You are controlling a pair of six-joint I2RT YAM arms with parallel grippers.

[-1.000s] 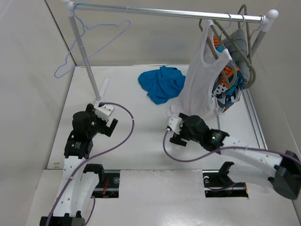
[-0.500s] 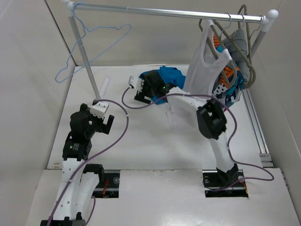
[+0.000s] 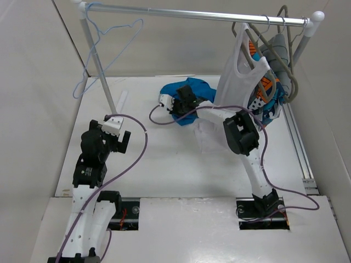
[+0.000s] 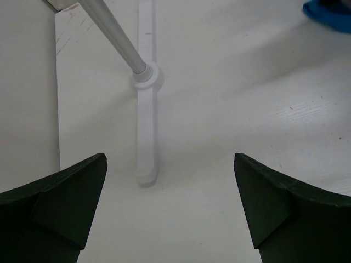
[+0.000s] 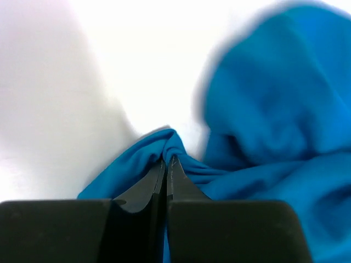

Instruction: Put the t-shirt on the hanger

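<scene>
The bright blue t-shirt (image 3: 198,89) lies crumpled on the white table at the back centre, a corner of it showing in the left wrist view (image 4: 329,13). My right gripper (image 3: 180,105) reaches over its left edge. Its jaws are shut (image 5: 166,160) on a pinched fold of the t-shirt (image 5: 274,109). The pale-blue wire hanger (image 3: 109,57) hangs empty at the left end of the rail, tilted. My left gripper (image 3: 122,139) hovers well above the table near the rack's left foot, jaws wide open (image 4: 170,208) with nothing between them.
A clothes rack spans the back: a metal rail (image 3: 192,13), a slanted left pole (image 3: 98,66), and a flat white foot (image 4: 147,109). A white tank top (image 3: 236,93) and a patterned garment (image 3: 269,98) hang at the right, close to my right arm.
My right arm swung from the table's middle back to the t-shirt and its jaws closed on the fabric. The hanger has swung on the rail. My left gripper barely moved.
</scene>
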